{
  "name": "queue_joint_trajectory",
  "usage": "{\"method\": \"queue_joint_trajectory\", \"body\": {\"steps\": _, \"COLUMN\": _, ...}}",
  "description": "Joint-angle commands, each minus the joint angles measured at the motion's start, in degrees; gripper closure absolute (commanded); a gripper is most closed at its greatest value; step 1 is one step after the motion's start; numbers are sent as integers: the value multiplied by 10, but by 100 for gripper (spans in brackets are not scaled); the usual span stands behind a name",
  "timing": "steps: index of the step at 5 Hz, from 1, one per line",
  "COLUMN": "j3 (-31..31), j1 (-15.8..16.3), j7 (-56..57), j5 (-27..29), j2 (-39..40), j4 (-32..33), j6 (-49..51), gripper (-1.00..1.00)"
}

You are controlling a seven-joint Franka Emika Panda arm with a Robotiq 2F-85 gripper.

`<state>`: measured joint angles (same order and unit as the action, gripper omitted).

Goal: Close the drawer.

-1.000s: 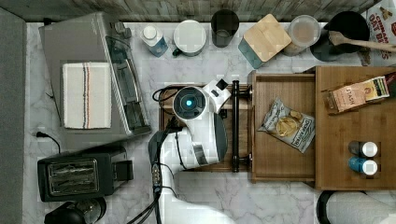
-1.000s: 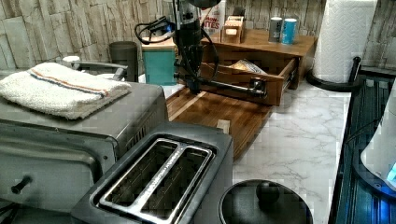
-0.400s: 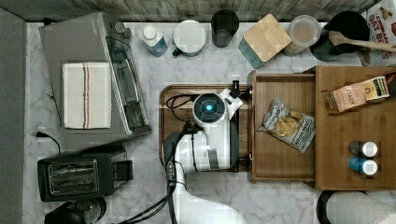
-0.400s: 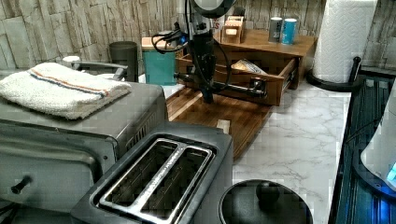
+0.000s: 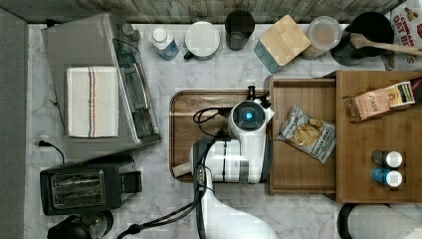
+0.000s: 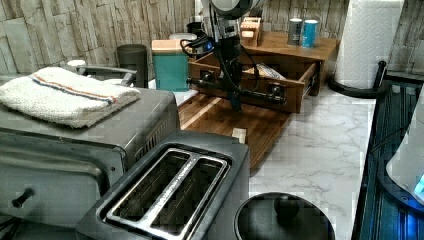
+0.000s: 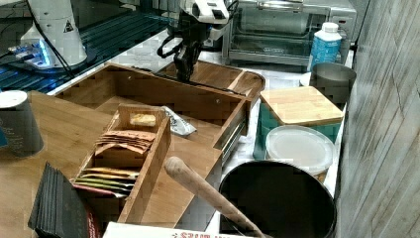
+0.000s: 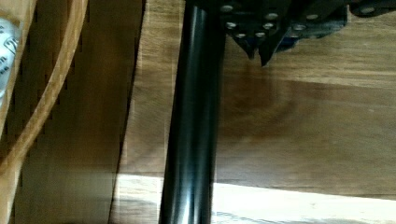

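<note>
The hand (image 8: 259,49), seen at the top of the wrist view, has its two fingertips close together with a small gap, holding nothing; they hang just beside the black bar handle (image 8: 191,121) over dark wood. In the left view the hand (image 6: 235,102) sits at centre frame, in front of the handle, its tips low over the tray (image 6: 240,120). Whether it touches the handle, I cannot tell.

The drawer (image 5: 303,169) lies right of centre in the top view, pulled out toward the top view's left from under the cabinet top (image 5: 378,129), with a chip bag (image 5: 307,133) inside. The rounded tray (image 5: 181,129) lies just beside its front.

All of this stands on a white marble table (image 5: 219,74). A toaster oven (image 5: 94,55) with a folded towel (image 5: 93,101) is at upper left in the top view, a black toaster (image 5: 79,186) at lower left, and jars and canisters run along the top edge before a wood-plank wall (image 6: 60,30). A paper towel roll (image 6: 367,35) stands at upper right in the left view.

The arm (image 5: 234,164) rises from the lower centre of the top view, its wrist pointing straight down by the drawer front.
</note>
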<state>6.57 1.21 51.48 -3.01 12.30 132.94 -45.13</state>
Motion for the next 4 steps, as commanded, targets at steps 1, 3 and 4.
{"method": "queue_joint_trajectory", "body": {"steps": 1, "j3": 46, "j1": -60, "j7": 81, "j5": -24, "j2": -39, "j4": -46, "j6": -15, "gripper": 100}}
{"method": "queue_joint_trajectory", "body": {"steps": 3, "j3": 69, "j1": -114, "j7": 187, "j5": 18, "j2": -13, "j4": -88, "j6": -30, "gripper": 100}}
{"method": "queue_joint_trajectory", "body": {"steps": 4, "j3": 79, "j1": -142, "j7": 268, "j5": 100, "j2": 18, "j4": -109, "j6": -63, "gripper": 100}}
